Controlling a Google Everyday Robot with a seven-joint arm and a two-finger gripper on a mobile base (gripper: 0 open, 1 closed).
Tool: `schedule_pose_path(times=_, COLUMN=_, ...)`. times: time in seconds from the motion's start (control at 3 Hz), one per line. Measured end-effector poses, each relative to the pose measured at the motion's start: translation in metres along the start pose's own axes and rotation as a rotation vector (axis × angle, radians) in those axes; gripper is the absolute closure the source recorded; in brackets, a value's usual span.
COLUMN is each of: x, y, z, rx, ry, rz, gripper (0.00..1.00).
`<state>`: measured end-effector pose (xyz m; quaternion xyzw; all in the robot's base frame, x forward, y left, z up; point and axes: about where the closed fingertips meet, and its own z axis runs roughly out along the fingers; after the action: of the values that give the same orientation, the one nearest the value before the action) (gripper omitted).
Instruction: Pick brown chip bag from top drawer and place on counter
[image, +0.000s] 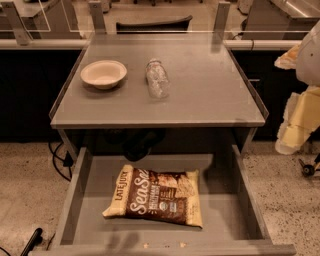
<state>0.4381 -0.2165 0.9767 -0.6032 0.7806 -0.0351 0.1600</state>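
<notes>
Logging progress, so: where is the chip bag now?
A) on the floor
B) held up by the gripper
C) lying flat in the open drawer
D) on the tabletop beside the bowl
C: the chip bag lies flat on the bottom of the open drawer, while the gripper sits at the view's right edge, apart from it.

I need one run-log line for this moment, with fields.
phase: before grasp | brown chip bag: flat in open top drawer | counter: bowl, bottle | end effector: at right edge of view
</notes>
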Motion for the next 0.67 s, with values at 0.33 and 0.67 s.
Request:
schedule_pose_path(times=0.33, x=0.000, y=0.003, z=-0.002, rx=0.007, ry=-0.003, rz=0.002, gripper=0.00)
schedule_pose_path(times=0.67, x=-0.003, y=0.017, z=0.012, rx=-0.035, ry=-0.058, rz=0.012, gripper=0.00)
